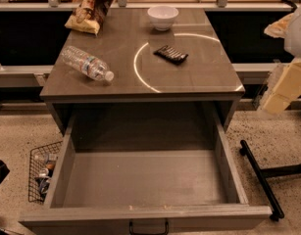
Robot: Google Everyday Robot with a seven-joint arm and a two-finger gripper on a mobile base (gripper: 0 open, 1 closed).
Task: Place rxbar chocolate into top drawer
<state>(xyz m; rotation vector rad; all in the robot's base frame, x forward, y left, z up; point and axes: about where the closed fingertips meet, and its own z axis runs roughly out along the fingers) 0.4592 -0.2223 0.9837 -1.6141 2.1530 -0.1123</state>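
Observation:
The rxbar chocolate is a small black bar with pale stripes. It lies flat on the grey cabinet top, right of centre, inside a bright ring of light. The top drawer is pulled fully open below the cabinet top. It is a deep grey box, empty inside, with a small black handle on its front panel. A cream and white part of my arm shows at the right edge, beside the cabinet. My gripper is open and in view there.
A clear plastic bottle lies on its side on the left of the top. A tan chip bag and a white bowl sit at the back. A black wire basket stands on the floor at the left, and a black stand leg at the right.

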